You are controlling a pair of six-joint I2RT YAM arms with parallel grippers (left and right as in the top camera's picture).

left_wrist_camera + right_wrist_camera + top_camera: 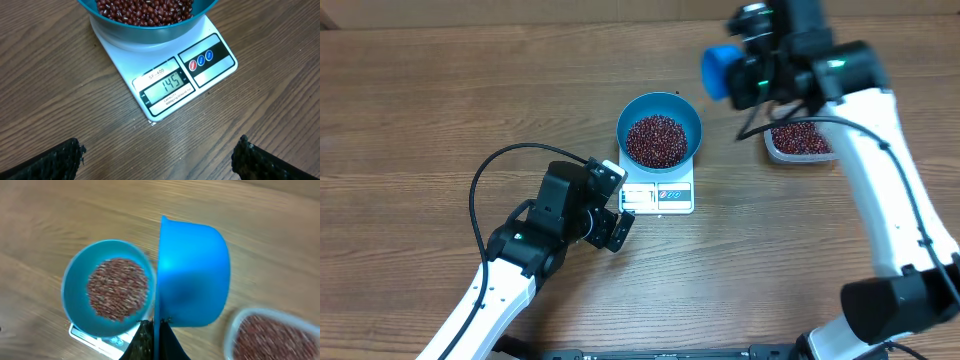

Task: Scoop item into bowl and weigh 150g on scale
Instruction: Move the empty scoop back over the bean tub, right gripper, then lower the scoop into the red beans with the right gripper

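Reading the display (167,86) on the scale (665,195) gives the plainest measure of progress: it shows 145, so I judge the weighing nearly finished, with only a small top-up left (a pinch of beans rather than a full scoop would seem to be what is needed).

The bowl (691,118) sits on the scale's platform near the middle of the desk (420,100), with the display strip along the scale's 6 o'clock edge. The beans (656,140) lie inside it as a loose, dark maroon mound of tiny oval grains. They cover the bottom, and a band of bright blue wall is bare all round above them. One appears spilled on the wood nearby.

The right hand (155,342) is closed on the handle of the small blue scoop (192,275), holding it in the air at about 2 o'clock from the bowl, between the bowl and the clear tub (772,150) at 3 o'clock, where more beans wait. Only the scoop's outside shows, so I cannot tell whether it carries anything.

The left hand (160,165) hovers at 7 o'clock from the scale with its fingers spread wide, holding nothing, its camera looking at the display.
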